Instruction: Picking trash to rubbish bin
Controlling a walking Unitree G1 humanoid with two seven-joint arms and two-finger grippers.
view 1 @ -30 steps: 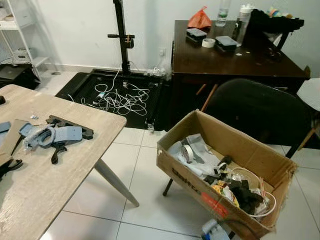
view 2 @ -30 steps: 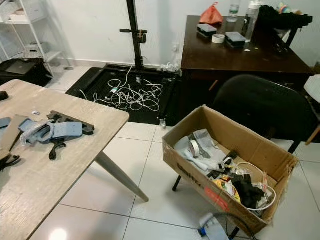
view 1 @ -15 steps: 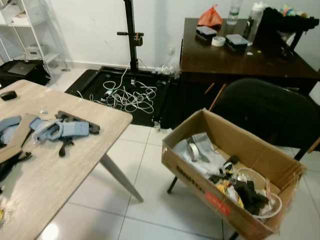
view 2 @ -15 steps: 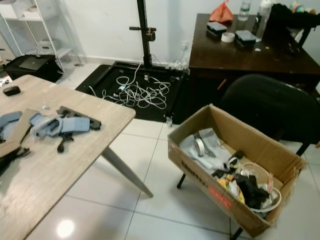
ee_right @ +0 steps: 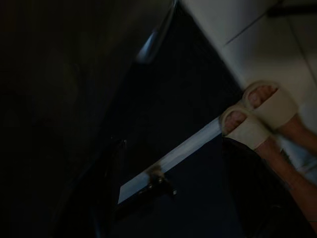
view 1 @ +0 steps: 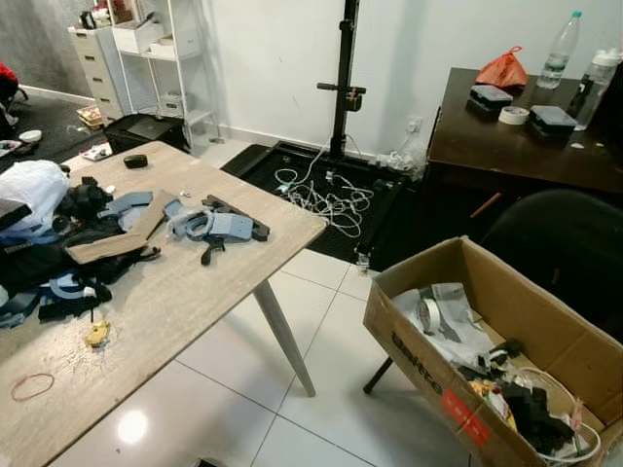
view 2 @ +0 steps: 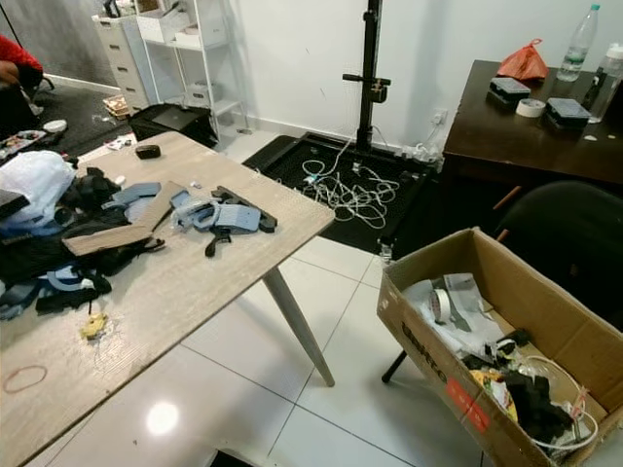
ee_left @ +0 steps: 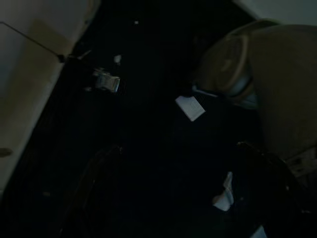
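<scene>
On the pale wood-grain tabletop (view 1: 185, 292) lies the trash left to clear: a small crumpled yellow scrap (view 1: 96, 335) near the close edge, a thin red rubber band (view 1: 31, 386) nearer still, a heap of black and blue-grey plastic parts (view 1: 68, 277) toward the far-left end of the tabletop, a white plastic bag (view 1: 34, 185) behind that heap, and a cluster of blue-grey brackets on a black strip (view 1: 216, 225) by the tabletop's right edge.

To the right of the tabletop, across white floor tiles (view 1: 243, 389), stands the open brown cardboard box (view 1: 428, 331) serving as the rubbish bin. It already holds a roll of tape, grey wrapping, black bits and white cable, so I judge that some of the job is done, while most of the clutter on the tabletop remains to be picked.

Both arms hang idle. In the dark left wrist view the left gripper (ee_left: 173, 218) has its two fingers spread apart over a dark floor with white scraps. In the right wrist view the right gripper (ee_right: 173, 208) likewise shows its fingers apart and empty, near a person's feet in pale sandals (ee_right: 257, 114). Both grippers seem well below the tabletop and nowhere near any trash.
</scene>
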